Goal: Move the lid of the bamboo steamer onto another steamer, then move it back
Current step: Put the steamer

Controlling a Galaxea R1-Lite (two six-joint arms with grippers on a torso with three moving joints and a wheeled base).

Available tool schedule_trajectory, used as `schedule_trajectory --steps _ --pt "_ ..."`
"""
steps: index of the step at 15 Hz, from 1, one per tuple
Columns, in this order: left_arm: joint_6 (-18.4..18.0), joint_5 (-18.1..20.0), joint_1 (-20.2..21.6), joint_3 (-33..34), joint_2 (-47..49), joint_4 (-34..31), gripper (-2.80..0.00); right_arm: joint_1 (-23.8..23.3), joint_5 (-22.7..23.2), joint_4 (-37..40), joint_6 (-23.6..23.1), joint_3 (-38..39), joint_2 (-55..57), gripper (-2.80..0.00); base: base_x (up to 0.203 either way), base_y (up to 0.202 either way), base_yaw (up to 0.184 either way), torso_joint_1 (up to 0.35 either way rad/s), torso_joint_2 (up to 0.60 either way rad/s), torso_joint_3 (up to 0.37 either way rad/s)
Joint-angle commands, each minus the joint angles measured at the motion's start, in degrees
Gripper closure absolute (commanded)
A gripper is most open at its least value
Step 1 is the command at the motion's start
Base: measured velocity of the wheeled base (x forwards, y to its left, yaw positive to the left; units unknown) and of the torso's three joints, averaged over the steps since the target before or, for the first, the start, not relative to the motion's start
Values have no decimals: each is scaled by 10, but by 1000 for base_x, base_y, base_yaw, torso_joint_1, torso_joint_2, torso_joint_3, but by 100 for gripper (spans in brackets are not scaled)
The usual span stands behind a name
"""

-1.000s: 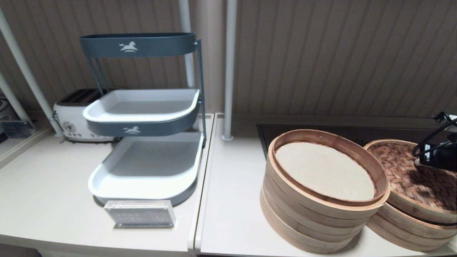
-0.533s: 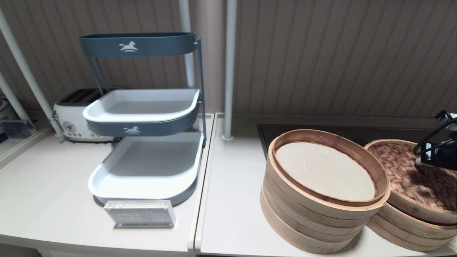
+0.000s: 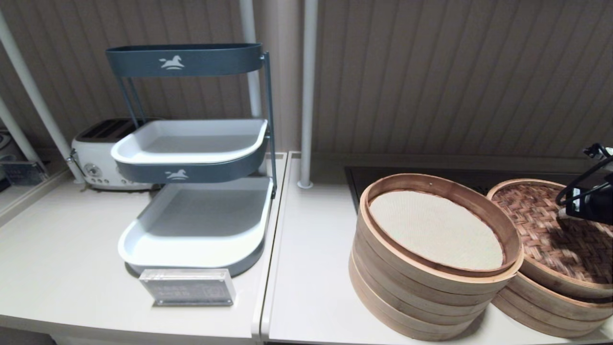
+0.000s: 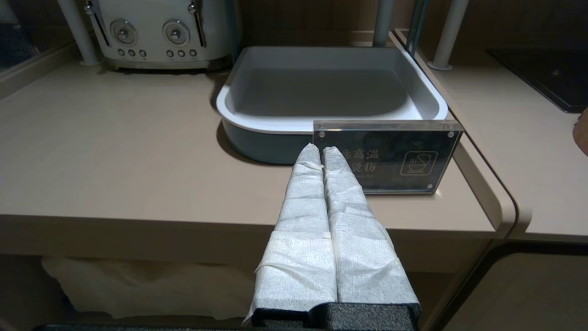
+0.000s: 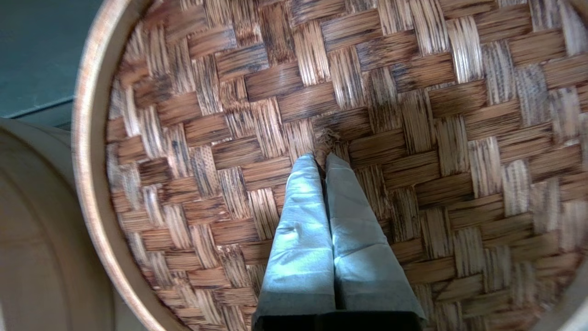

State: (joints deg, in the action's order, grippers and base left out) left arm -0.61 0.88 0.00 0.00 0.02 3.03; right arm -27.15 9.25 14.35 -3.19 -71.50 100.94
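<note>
Bamboo steamer lid (image 3: 550,235) sits tilted on the low steamer (image 3: 550,306) at the surface's right front corner, beside the taller stack (image 3: 421,287). It looks light and stiff, its weave prone to fraying — best taken by the centre loop. The right wrist view shows the right hand (image 5: 321,158) pinched shut on that frayed loop; the head view hides this. The left hand (image 4: 320,149), closed and empty, hangs off the surface's front edge.

Right end effector (image 5: 324,158) above the bamboo steamer lid (image 5: 390,105).
Fabric-wrapped fingers (image 5: 298,220) pressed together, tips at the frayed knot at the weave's centre; pale rim band curves alongside.
</note>
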Motion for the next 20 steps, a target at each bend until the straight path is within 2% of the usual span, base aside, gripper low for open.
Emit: schedule_trajectory --steps 1,14,17,20 --pt "0 0 0 16 0 0 0 4 1 2 -1 -2 -7 0 0 0 0 0 0 0" --pt "0 0 -1 16 0 0 0 5 4 6 -1 3 15 0 0 0 0 0 0 0" --pt "0 0 0 16 0 0 0 5 25 12 1 -3 11 0 0 0 0 0 0 0" --pt "0 0 -1 16 0 0 0 5 46 63 4 -27 5 0 0 0 0 0 0 0"
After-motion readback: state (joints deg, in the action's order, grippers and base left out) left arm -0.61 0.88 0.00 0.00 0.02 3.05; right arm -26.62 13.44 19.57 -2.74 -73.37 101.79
